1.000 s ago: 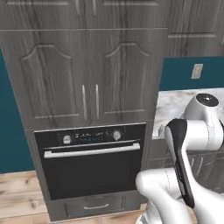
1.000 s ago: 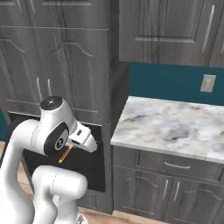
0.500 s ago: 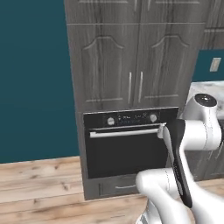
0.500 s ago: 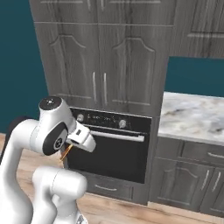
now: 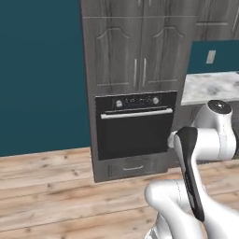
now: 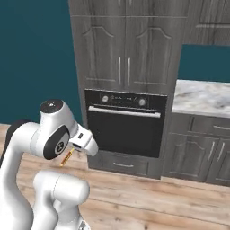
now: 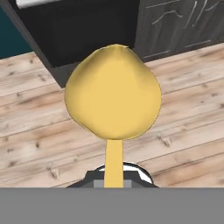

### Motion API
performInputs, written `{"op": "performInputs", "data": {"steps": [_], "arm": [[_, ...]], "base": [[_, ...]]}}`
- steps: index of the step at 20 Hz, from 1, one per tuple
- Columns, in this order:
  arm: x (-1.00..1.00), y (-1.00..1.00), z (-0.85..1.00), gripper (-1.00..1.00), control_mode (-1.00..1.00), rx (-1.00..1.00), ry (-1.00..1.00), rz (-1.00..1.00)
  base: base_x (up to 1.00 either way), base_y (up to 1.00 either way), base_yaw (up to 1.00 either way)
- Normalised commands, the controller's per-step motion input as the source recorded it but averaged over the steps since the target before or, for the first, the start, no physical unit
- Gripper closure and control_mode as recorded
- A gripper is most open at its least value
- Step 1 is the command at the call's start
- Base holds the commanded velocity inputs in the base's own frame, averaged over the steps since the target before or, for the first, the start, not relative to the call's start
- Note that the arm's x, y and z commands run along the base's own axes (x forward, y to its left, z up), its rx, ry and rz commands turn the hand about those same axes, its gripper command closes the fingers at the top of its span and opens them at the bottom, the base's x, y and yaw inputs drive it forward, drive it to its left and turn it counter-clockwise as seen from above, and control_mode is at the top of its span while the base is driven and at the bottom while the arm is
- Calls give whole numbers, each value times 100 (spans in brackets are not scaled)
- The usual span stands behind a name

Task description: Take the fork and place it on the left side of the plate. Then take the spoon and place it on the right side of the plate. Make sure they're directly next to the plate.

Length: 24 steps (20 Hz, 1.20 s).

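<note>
The spoon has a golden-yellow round bowl that looms large in the hand view, and its thin handle runs down into my gripper, which is shut on it. In the right base view the spoon sticks out as a short orange stub below the white hand, with the gripper held close to the arm's body, above the wooden floor. The fork and the plate are out of view.
A black built-in oven sits in a tall grey cabinet straight ahead. A marble counter with grey lower cabinets stands to the right. A teal wall is on the left, and wooden floor lies in front.
The whole picture has slid right, so the camera has moved: the oven and counter sit further right and more teal wall shows on the left. The spoon stays in the grip.
</note>
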Motion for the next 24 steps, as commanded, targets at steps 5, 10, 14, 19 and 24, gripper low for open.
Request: {"op": "performInputs", "data": {"steps": [5,10,14,19,24], "arm": [[0,0,0,100,100,0,0,0],[0,0,0,100,100,0,0,0],[0,0,0,100,100,0,0,0],[0,0,0,100,100,0,0,0],[0,0,0,100,100,0,0,0]], "base": [[-93,40,-13],[-88,42,-12],[-87,40,-11],[-87,40,-12],[-85,38,-11]]}}
